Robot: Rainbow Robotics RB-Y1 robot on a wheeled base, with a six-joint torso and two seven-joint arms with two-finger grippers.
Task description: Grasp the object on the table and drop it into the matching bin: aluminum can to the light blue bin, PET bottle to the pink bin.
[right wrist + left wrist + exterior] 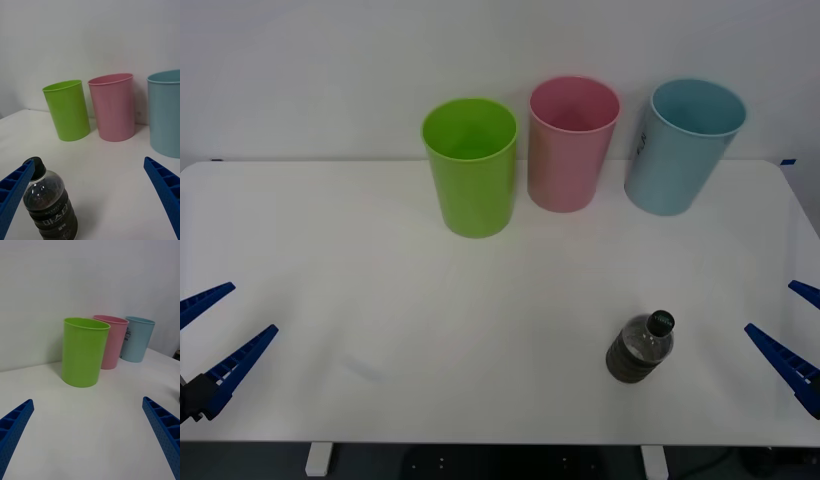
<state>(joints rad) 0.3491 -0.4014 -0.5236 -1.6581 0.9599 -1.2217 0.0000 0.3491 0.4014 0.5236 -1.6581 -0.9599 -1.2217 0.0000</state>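
Clear plastic PET bottle stands upright at nine o'clock from the right gripper (fingers spread, empty); left gripper well apart, also spread.

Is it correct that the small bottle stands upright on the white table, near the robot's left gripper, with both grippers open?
Not quite. In the front view the PET bottle stands upright on the table near the right gripper, not the left gripper. Both grippers are open.

The PET bottle is clear glossy plastic; the pink bin, light blue bin and lime green tub look smooth plastic; the table is smooth, matt white.
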